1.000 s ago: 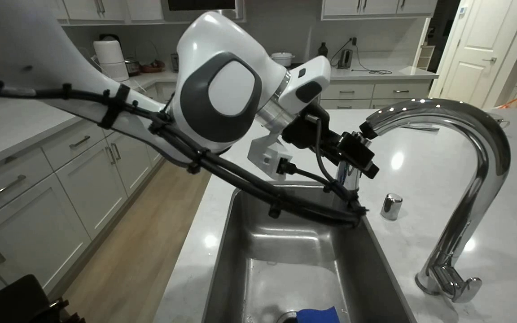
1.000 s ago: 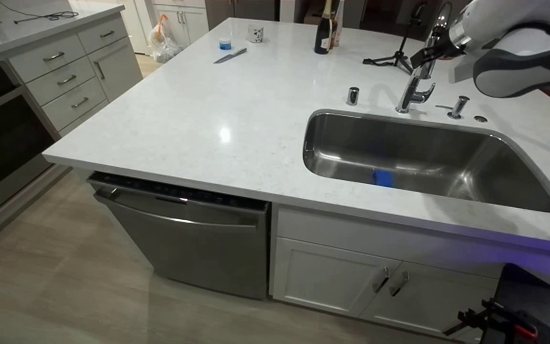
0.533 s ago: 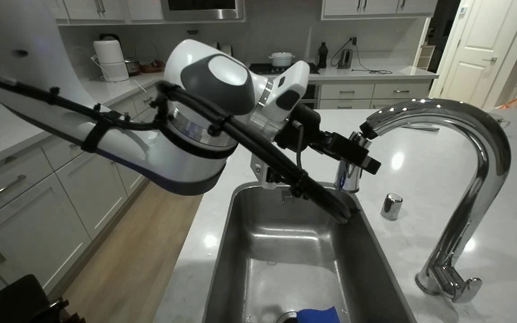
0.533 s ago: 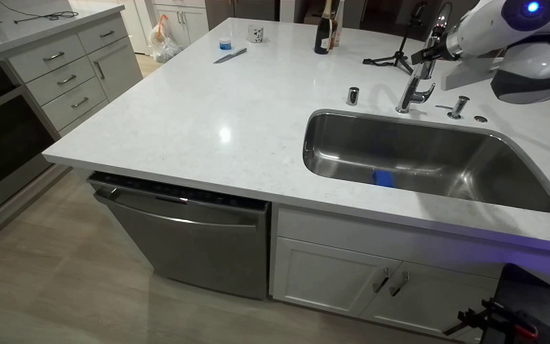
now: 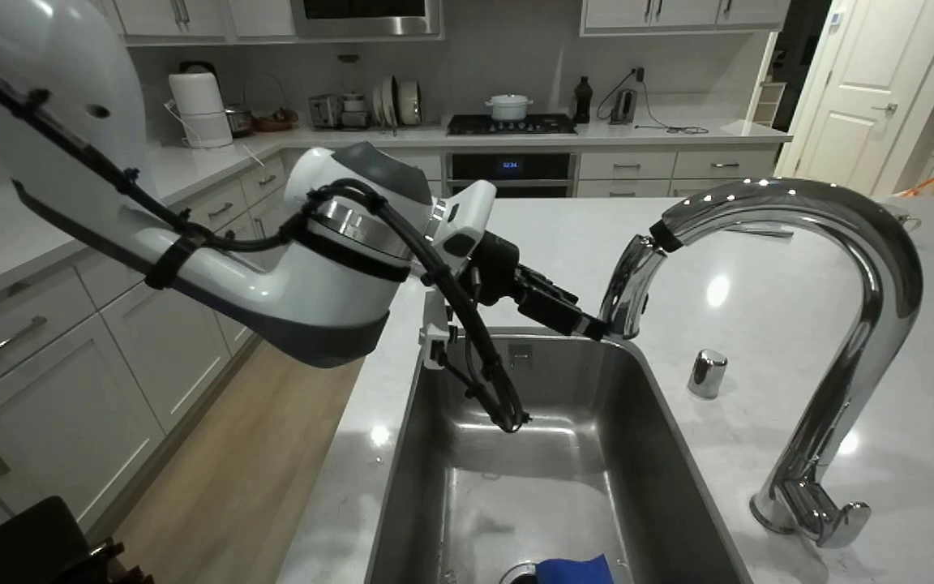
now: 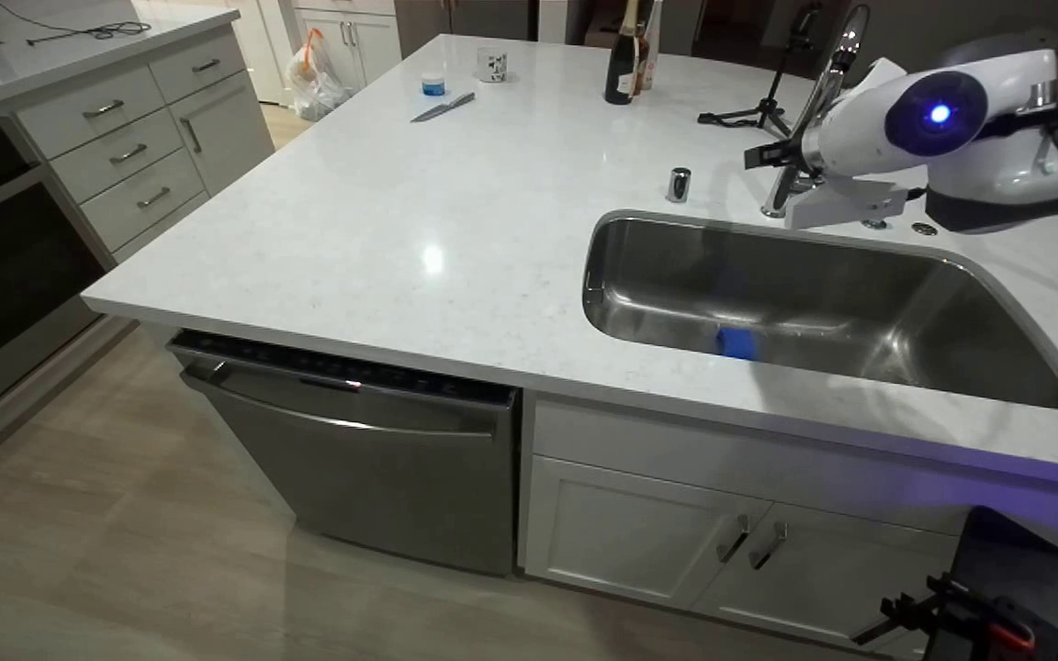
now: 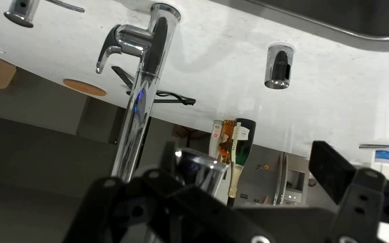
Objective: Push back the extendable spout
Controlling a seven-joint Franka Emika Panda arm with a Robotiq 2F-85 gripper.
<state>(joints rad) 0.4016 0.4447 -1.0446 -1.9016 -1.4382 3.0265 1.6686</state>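
Note:
The extendable spout [image 5: 627, 288], a short chrome cylinder, hangs tilted from the black-collared end of the arched faucet [image 5: 889, 284]. My gripper [image 5: 595, 326] is beside the spout's lower end in that exterior view, its tips close to it. In the wrist view the gripper [image 7: 250, 163] stands open, the right finger [image 7: 331, 168] well apart from the left. There the spout [image 7: 199, 167] shows just inside the left finger and is partly covered by it; whether they touch I cannot tell. In an exterior view my gripper [image 6: 766, 156] and the arm hide the spout.
The steel sink [image 5: 418, 454] lies below, with a blue cloth [image 5: 576, 570] inside. A small chrome cap [image 5: 708, 373] and the faucet's base handle [image 5: 840, 523] stand on the counter. Behind the faucet are a small tripod [image 6: 759, 119] and bottles [image 6: 623, 69].
My gripper has moved down and back from in front of the spout to beside its lower end. The spout's lower end has shifted slightly and it leans a little more.

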